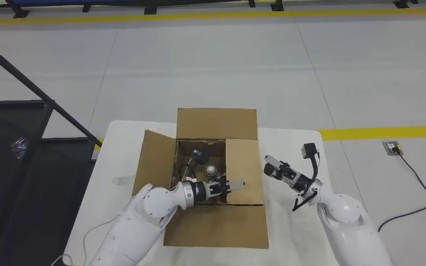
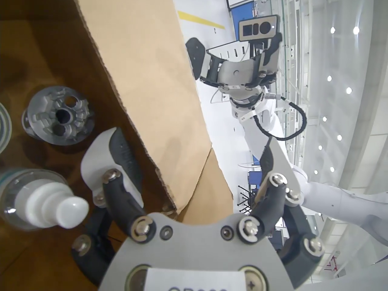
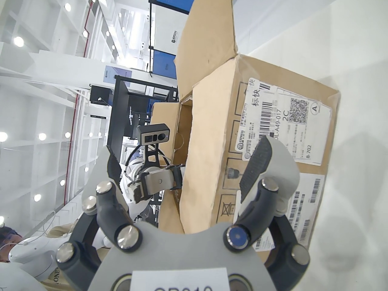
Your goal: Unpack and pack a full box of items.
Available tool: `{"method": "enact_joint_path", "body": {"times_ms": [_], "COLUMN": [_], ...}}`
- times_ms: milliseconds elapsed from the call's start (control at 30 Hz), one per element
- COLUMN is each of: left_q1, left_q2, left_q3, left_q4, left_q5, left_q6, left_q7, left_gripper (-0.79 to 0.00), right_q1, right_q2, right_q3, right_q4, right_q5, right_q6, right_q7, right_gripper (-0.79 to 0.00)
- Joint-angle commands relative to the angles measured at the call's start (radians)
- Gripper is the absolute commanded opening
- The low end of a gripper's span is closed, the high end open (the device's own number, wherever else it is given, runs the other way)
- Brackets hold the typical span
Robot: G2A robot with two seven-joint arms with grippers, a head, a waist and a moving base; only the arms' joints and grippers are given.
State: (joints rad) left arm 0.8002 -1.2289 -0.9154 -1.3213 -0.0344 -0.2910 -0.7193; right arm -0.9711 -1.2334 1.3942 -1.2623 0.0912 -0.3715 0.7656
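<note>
Left fingers (image 2: 122, 158) apart, straddling a flap (image 2: 145, 71) of the cardboard box (image 1: 216, 226). Spray bottle (image 2: 45, 201) and grey metal hub (image 2: 57, 116) sit inside the box, beside the inner finger. Right fingers (image 3: 262, 165) apart, near the box's labelled wall. Box on white surface (image 1: 123, 143).

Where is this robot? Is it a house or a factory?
Probably a big factory-like hall or robot test lab, not a house: a yellow line across a wide pale floor, rows of ceiling lights high overhead, and a cardboard box on a white table.
</note>
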Motion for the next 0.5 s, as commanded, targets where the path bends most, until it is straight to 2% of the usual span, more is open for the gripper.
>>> {"method": "enact_joint_path", "body": {"times_ms": [0,300,467], "left_q1": [0.005,0.044,0.064], "left_q2": [0.000,0.009,0.015], "left_q3": [-0.005,-0.046,-0.067], "left_q4": [-0.007,-0.070,-0.116], "left_q5": [0.001,0.019,0.029], "left_q6": [-0.005,-0.018,-0.010], "left_q7": [0.002,0.010,0.006], "left_gripper": [0.000,0.000,0.000], "right_q1": [0.016,0.036,0.024], "right_q2": [-0.002,-0.004,0.000], "right_q3": [-0.017,-0.056,-0.039], "right_q4": [0.020,0.038,0.033], "right_q5": [0.007,0.037,0.062], "right_q6": [-0.008,-0.036,-0.062], "right_q7": [0.012,0.041,0.022], "right_gripper": [0.000,0.000,0.000]}}
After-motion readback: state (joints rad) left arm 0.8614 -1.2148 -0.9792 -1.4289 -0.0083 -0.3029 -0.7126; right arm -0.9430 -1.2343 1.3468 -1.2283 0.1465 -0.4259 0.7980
